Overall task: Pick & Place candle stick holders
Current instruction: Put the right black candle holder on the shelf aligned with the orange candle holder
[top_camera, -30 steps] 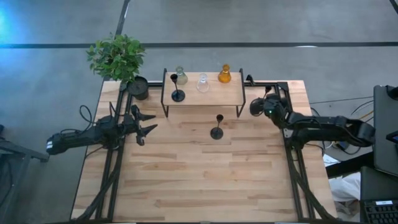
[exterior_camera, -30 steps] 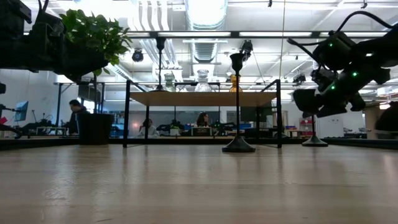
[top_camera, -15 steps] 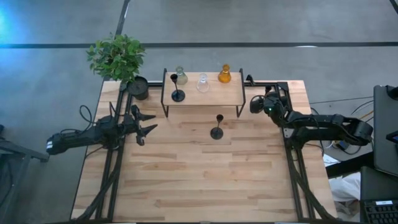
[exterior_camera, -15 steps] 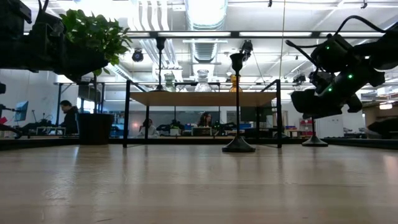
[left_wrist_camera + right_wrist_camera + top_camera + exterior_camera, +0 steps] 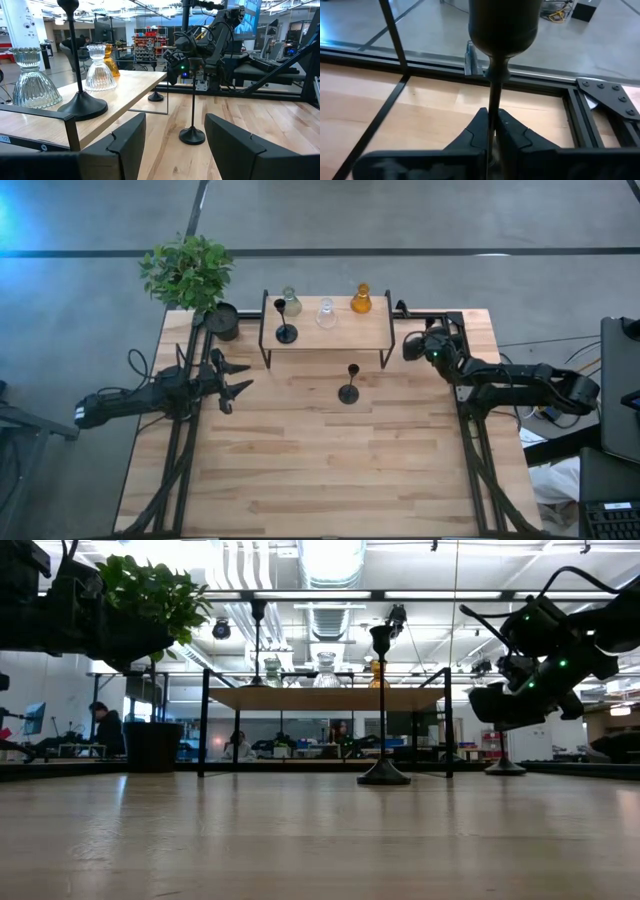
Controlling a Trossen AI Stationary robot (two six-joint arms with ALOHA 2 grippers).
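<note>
A pale wooden plank table [image 5: 300,470] holds a low shelf [image 5: 325,338] with a wood top and thin black metal legs. On the shelf stand a slim black candle holder [image 5: 285,330] with a disc foot, plus three bulbous ribbed glass holders: olive-green [image 5: 291,302], clear [image 5: 326,312] and amber [image 5: 361,300]. A second black holder [image 5: 348,388] stands on the table just in front of the shelf. At the shelf's right end, the right gripper [image 5: 491,131] pinches the thin stem of a third black holder [image 5: 503,30], below its small rounded cup. The left gripper [image 5: 172,140] waits near the table's left edge, fingers spread apart. A leafy potted plant [image 5: 190,272] sits at the far left corner.
</note>
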